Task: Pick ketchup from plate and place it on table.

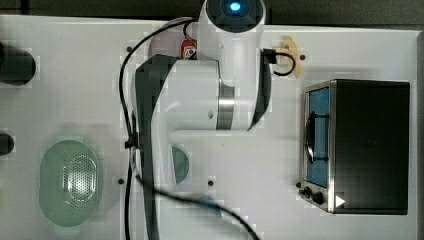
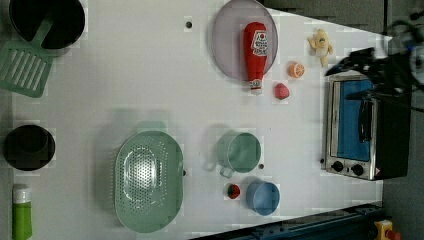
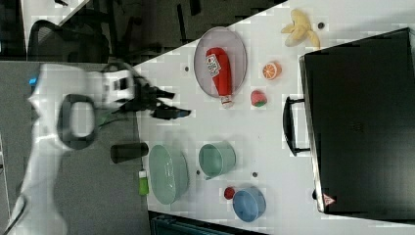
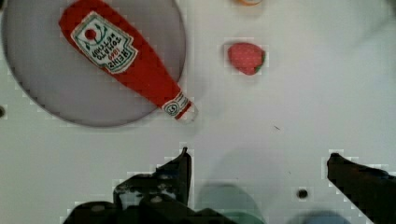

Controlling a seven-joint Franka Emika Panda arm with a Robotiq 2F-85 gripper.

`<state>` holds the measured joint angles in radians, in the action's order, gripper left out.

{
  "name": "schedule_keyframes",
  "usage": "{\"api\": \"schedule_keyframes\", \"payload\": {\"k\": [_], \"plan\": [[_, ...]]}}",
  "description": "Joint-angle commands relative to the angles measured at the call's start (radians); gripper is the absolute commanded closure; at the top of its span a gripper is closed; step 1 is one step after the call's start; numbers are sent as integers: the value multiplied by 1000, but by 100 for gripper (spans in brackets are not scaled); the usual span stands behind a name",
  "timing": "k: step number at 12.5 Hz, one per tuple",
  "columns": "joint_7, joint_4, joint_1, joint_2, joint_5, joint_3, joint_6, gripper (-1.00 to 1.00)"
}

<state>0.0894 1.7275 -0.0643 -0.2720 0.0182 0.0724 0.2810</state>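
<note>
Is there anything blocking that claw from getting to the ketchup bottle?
Nothing visible does. In the wrist view the open gripper looks down on bare table short of the ketchup, which lies alone on the plate; the strawberry sits off to the side.

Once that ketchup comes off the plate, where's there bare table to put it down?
Widest bare table lies between the plate, spatula and colander. It's crowded beside the ketchup: strawberry, orange, banana, toaster oven.
</note>
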Motion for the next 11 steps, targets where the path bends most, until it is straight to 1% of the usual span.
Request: {"api": "schedule_keyframes", "payload": {"k": [1,5,7,9,11], "plan": [[164,-5,7,-59,3,29,94,-100],[439,-8,30,-211,-2,29,315,-100],[537,-8,43,-275,-8,29,438,-100],[584,-9,57,-328,-14,29,537,-100],[588,-11,64,-373,-37,28,589,-100]]}}
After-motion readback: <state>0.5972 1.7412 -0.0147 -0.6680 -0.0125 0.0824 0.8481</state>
